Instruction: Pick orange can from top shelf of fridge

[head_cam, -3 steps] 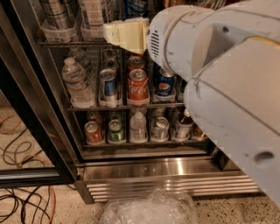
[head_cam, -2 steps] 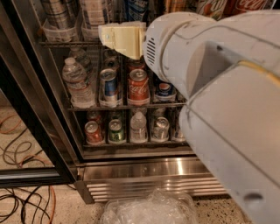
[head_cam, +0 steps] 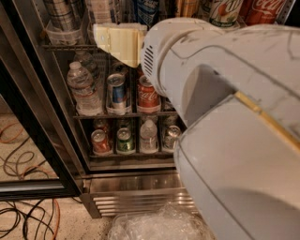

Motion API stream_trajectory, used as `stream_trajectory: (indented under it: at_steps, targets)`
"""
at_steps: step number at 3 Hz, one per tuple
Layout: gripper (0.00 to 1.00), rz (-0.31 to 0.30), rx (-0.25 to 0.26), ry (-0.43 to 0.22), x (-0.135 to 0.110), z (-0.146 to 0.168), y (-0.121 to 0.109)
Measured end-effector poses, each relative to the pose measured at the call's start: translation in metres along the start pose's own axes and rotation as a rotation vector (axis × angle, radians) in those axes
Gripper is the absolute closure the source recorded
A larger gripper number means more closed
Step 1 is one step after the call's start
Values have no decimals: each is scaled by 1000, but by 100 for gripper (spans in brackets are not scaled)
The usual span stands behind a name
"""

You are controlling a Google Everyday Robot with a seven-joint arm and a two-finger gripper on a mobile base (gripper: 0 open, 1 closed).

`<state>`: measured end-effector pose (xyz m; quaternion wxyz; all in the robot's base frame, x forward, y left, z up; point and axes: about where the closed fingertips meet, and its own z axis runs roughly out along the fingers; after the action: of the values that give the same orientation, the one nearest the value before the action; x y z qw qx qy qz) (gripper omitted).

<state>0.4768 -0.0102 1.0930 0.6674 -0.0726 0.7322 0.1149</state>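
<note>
The orange can stands on the top shelf of the fridge. Only its lower part shows at the top edge, between a blue can and a white-green can. A tall red Coca-Cola can stands further right. My gripper, a cream-coloured piece at the end of the big white arm, sits in front of the top shelf's front edge. It is left of and below the orange can and holds nothing that I can see. The arm hides the fridge's right half.
A water bottle, a blue can and a short red Coca-Cola can stand on the middle rack. Short cans and a small bottle fill the lower rack. The black door frame is at left, with cables on the floor and crinkled clear plastic below.
My gripper has shifted left along the top shelf's front edge. The arm now covers more of the fridge's right side.
</note>
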Motion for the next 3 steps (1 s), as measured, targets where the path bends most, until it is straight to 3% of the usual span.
stream_trajectory:
  at_steps: [3]
  targets:
    - [0, 0, 0, 0, 0, 0, 0]
